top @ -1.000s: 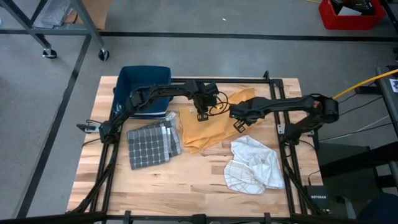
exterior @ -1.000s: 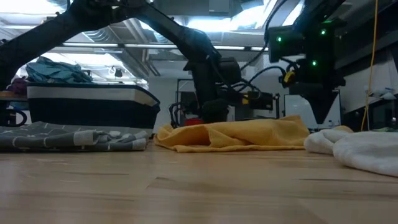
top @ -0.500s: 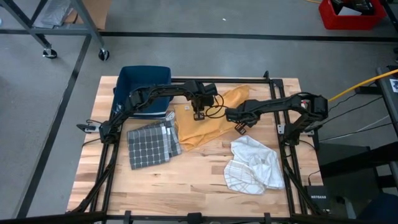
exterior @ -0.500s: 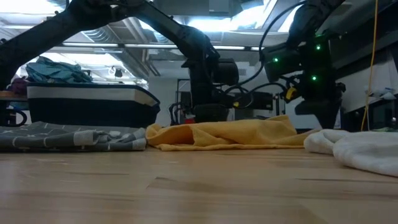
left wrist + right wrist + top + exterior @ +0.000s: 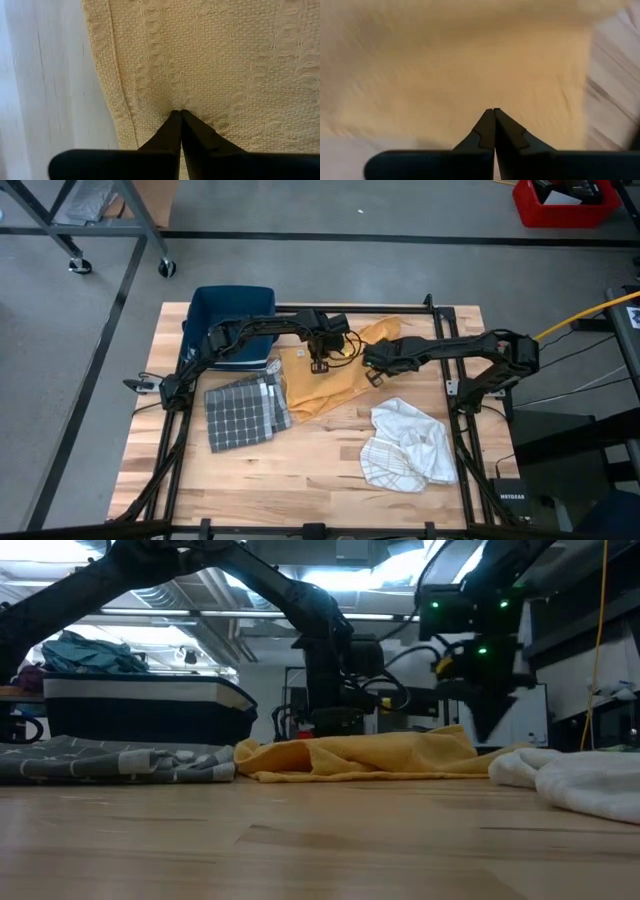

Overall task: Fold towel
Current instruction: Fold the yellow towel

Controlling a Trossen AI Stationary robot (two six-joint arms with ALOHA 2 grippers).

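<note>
Left hand (image 5: pixel 319 364), fingers pressed together, pinches the rumpled mustard-yellow woven towel (image 5: pixel 328 380) close to its stitched hem; in the left wrist view the fingertips (image 5: pixel 178 116) dig into the weave (image 5: pixel 225 65) right beside that edge. Right hand (image 5: pixel 374 374), its fingers likewise shut tight, sits at the opposite side of the same cloth, the yellow fabric (image 5: pixel 455 65) spreading out just ahead of its tips in the right wrist view; whether it has actually caught any cloth cannot be told. Between the two hands the towel lies bunched on the pale wooden table (image 5: pixel 300 470), one corner trailing beyond the right hand. Beside the left hand, on its far side from the right, rest a folded grey checked cloth (image 5: pixel 245 411) and a dark blue plastic bin (image 5: pixel 232 315). Near the right hand lies a crumpled white towel (image 5: pixel 408 443).
</note>
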